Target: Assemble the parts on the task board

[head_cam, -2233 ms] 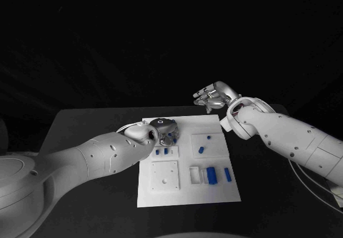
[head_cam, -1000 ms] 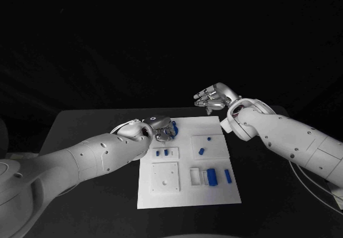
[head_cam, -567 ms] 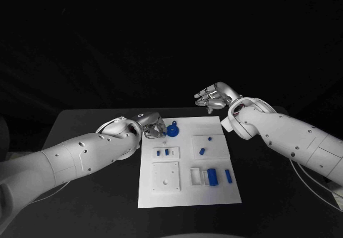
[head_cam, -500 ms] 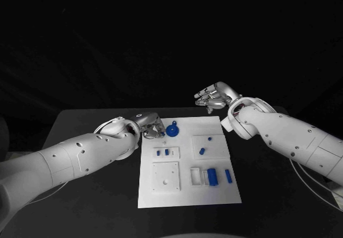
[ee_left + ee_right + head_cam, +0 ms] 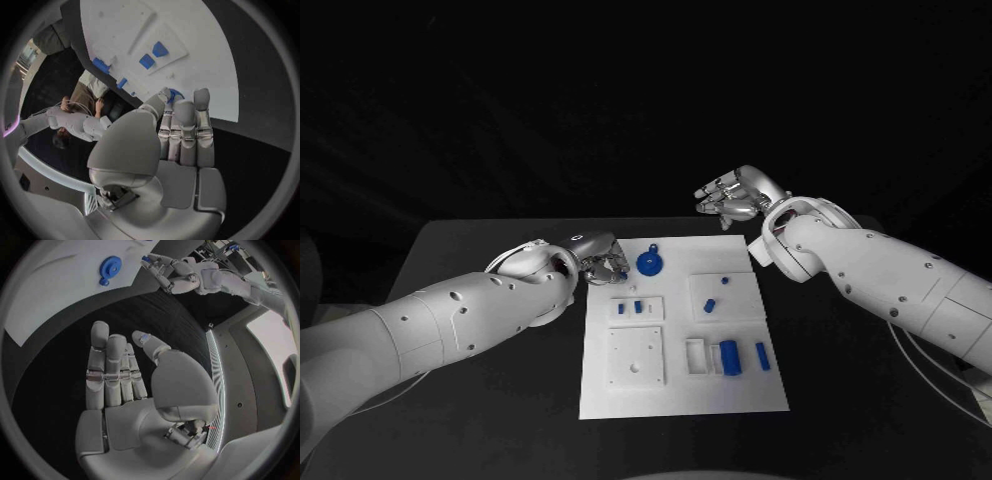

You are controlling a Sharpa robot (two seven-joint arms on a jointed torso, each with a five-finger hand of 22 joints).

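While my left hand [image 5: 596, 262] holds a small blue part in its curled fingers, the round blue part [image 5: 649, 264] I released lies on the task board [image 5: 678, 390]; my right hand [image 5: 740, 196] stays raised, spread.

In the head view the left hand [image 5: 599, 262] is plainly visible, with its fingers curled. In the left wrist view these fingers [image 5: 185, 131] hide most of the round blue part [image 5: 174, 94]. The small blue parts [image 5: 713, 302] on the task board [image 5: 678, 390] are blocks and cylinders.
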